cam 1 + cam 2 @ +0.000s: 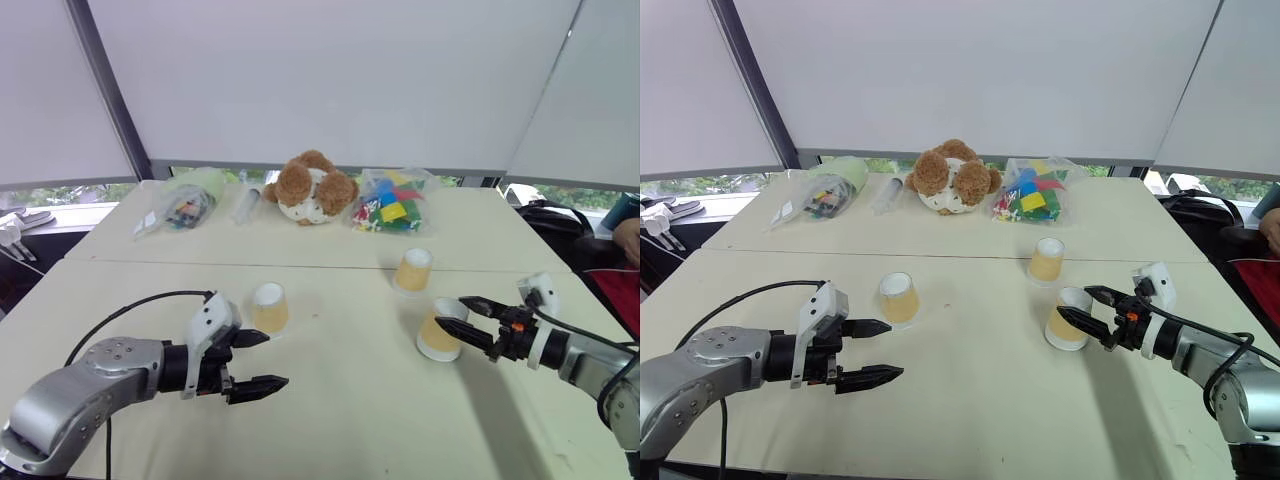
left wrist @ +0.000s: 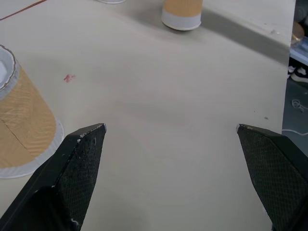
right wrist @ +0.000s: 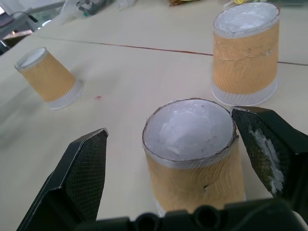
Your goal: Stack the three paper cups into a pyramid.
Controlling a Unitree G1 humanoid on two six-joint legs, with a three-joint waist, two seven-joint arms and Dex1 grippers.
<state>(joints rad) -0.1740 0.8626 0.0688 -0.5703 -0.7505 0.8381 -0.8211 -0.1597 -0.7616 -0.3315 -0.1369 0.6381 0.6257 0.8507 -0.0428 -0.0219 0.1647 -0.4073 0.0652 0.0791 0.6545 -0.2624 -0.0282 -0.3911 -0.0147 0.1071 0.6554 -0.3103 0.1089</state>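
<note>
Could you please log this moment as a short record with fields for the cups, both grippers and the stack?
cups: three, upside down, apart on the table: left cup, far cup, near cup
left gripper: open, empty, beside left cup
right gripper: open, fingers either side of near cup, not closed on it
stack: not started
far end: teddy bear, bag of blocks

No readable text, labels, brands or numbers anywhere I look. The three paper cups carry only plain tan ribbing, no print. The bag of blocks beside the teddy bear shows colours, no legible lettering.
</note>
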